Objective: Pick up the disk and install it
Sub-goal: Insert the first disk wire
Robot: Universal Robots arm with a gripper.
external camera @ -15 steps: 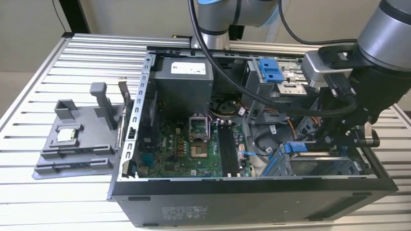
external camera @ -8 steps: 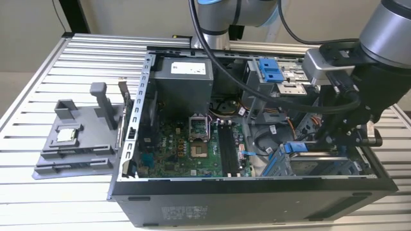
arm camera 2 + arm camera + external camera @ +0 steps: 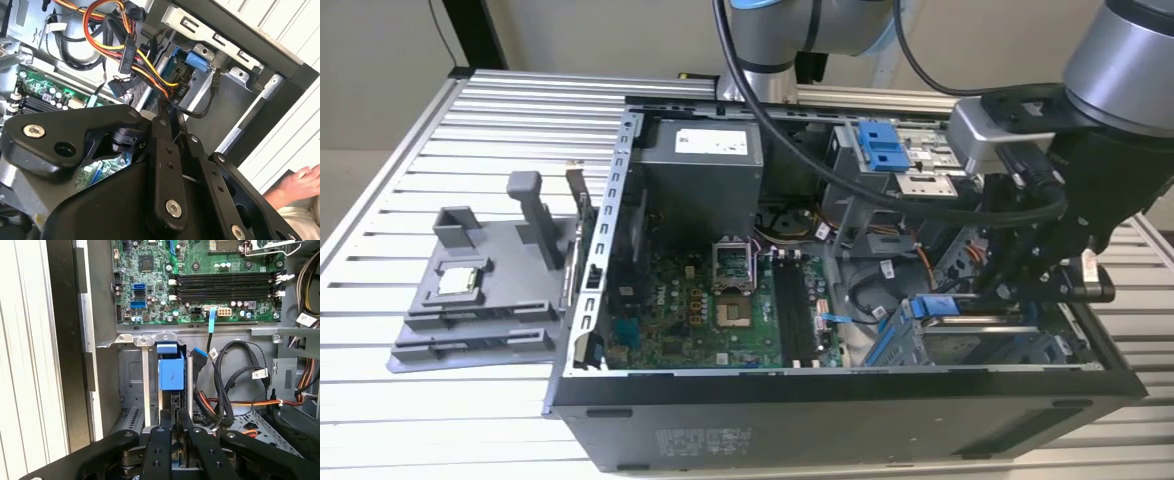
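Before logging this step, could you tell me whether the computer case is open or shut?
Open: the case is uncovered on top, exposing the motherboard.

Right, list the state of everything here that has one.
Black metal computer case: on its side, side panel off.
Disk in blue plastic bracket: on edge in the drive bay.
Black claw: down inside the case, at the disk.
Small square silver chip: lying flat on the grey plastic tray, outside the case.

Robotics lab: opened computer case (image 3: pixel 854 412)
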